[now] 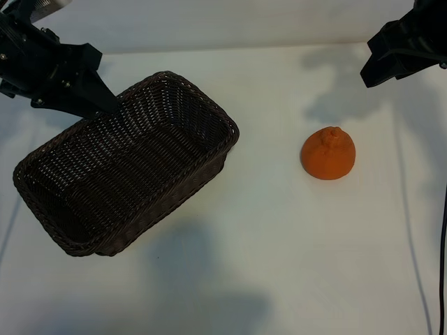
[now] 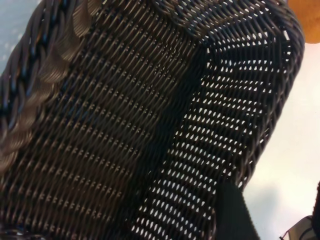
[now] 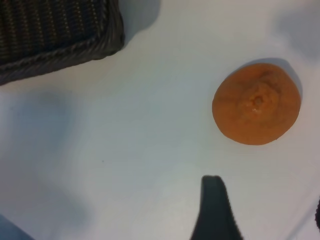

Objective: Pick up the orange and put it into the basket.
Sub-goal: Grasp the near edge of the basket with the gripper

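To the right of the basket [image 1: 209, 112], well apart on the white worktop [image 1: 265, 237], sits the orange [image 1: 328, 153], likely light, firm, best pinched across its round sides; both grippers stand apart, empty.

The basket [image 1: 126, 164] lies left on the table [image 1: 279, 244]; the orange [image 1: 328, 153] sits well apart, right.

orange [image 1: 328, 154]: on table, stem up | basket [image 1: 84, 223]: empty, well apart
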`<action>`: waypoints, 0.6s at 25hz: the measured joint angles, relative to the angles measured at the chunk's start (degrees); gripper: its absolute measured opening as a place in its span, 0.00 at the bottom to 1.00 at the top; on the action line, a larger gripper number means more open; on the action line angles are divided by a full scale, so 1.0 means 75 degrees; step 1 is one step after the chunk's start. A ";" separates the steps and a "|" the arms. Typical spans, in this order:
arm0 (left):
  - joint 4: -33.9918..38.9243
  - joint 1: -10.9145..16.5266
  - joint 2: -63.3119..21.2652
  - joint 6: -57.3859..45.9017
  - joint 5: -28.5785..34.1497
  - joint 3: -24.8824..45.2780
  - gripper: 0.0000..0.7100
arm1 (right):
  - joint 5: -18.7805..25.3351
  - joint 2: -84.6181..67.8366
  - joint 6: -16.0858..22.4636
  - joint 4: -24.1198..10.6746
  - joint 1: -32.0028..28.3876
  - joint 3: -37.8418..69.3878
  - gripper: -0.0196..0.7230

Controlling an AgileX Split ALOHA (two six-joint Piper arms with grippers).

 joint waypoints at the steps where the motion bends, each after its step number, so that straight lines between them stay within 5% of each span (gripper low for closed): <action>1: 0.0063 0.0000 0.0000 0.0000 0.0000 0.0000 0.60 | 0.0000 0.0000 0.0000 0.0000 0.0000 0.0000 0.66; 15: 0.0281 0.0000 0.0000 0.0014 0.0000 0.0000 0.60 | 0.0009 0.0000 0.0000 0.0000 0.0000 0.0000 0.66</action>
